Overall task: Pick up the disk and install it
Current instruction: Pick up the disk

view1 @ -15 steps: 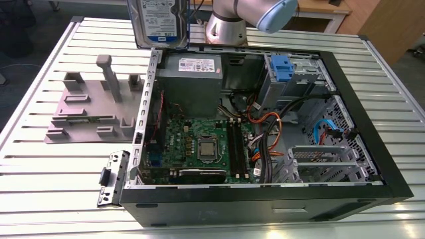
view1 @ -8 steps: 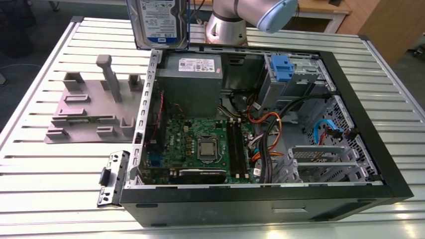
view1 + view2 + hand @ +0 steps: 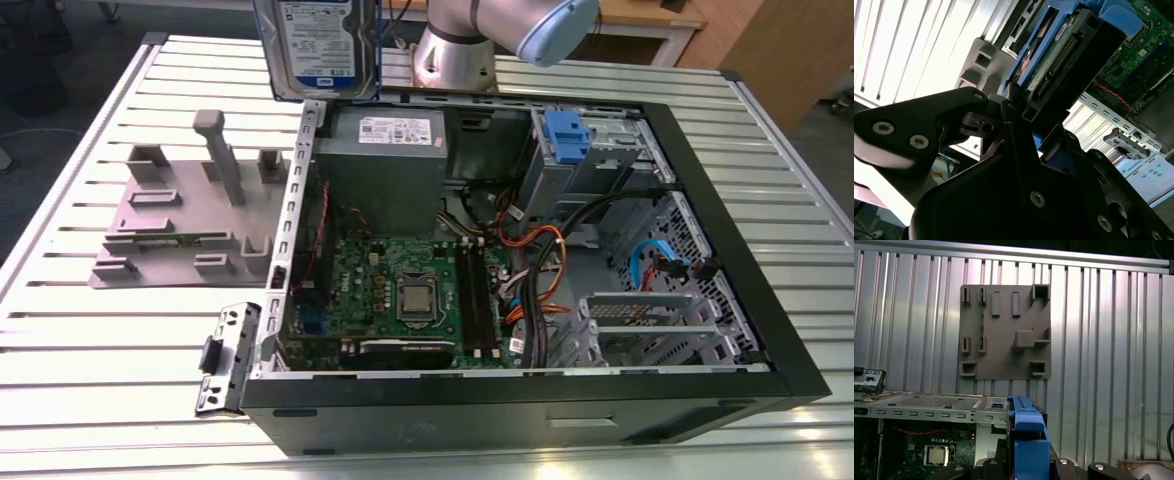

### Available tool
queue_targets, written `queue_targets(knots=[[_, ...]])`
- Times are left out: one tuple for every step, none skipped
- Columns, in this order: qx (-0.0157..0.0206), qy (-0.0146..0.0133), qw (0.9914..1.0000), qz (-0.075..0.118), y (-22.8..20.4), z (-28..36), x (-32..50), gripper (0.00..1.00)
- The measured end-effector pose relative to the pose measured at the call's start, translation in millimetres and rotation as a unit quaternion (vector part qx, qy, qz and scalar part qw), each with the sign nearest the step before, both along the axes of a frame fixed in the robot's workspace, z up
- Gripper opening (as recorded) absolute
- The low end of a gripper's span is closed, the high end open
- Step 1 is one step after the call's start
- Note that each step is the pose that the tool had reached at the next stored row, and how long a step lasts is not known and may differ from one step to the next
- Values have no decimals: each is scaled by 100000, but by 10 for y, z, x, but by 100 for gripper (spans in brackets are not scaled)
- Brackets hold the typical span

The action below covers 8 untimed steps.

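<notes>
Exterior view: the disk (image 3: 320,45) hangs high, open case (image 3: 534,260) beneath. Second wrist view: your hand (image 3: 1029,117) seems clamped on its end. First wrist view: blue bracket (image 3: 1026,440) leads. Carrying, I judge; seating needs careful alignment.

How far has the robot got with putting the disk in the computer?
Picking up looks done: the gripper is shut on the disk, holding it up in the air near the edge of the open computer case. Installing is left: the disk is not inside the case yet.
</notes>
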State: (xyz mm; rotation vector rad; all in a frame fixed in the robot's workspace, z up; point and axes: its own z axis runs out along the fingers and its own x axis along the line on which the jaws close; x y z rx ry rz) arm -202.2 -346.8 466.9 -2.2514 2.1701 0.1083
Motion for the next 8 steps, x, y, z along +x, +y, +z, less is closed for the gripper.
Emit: queue_targets(knots=[[2, -1, 100000, 0, -2, 0, 0, 36], [0, 1, 100000, 3, -5, 0, 0, 36], [0, 1, 100000, 0, -7, 0, 0, 36], [-2, 2, 100000, 1, -9, 0, 0, 36], [0, 2, 100000, 3, -11, 0, 0, 36], [0, 1, 100000, 2, -13, 0, 0, 36], [1, 0, 100000, 2, -15, 0, 0, 36], [0, 4, 100000, 0, -17, 0, 0, 36]])
